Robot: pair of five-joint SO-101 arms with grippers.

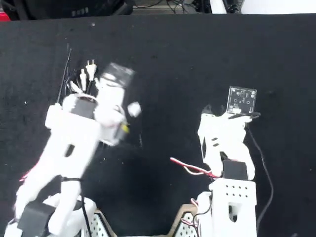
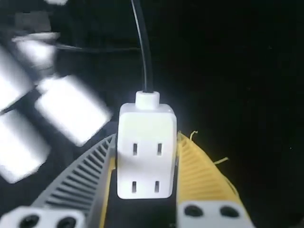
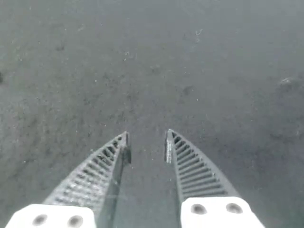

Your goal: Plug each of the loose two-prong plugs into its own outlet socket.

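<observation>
The chief risk, judging from the grip, is that the outlet block point(image 2: 145, 156) twists or slides out. The left gripper point(image 2: 147, 137) pinches it only by its two smooth side walls. Its black cord point(image 2: 142, 47) runs off the far end and could tug it askew, and the push of a plug going in would bear straight against that side-on hold. A second hazard is the tangle of thin black leads around the loose plugs point(image 1: 87, 71) in the upper left of the high view, where the left arm point(image 1: 74, 138) stands close by; a snagged lead could drag a plug out of reach. The block sits squarely between the grey finger point(image 2: 90, 166) and the yellow finger point(image 2: 199, 171), touching both, its four slots facing the wrist camera and unobstructed. Smeared white shapes beside it may be plugs, though that cannot be told. The right gripper point(image 3: 146, 142), on the right of the high view, hangs over the bare black table point(image 3: 142, 57), well apart from the plugs, its fingers slightly parted with nothing between them.
</observation>
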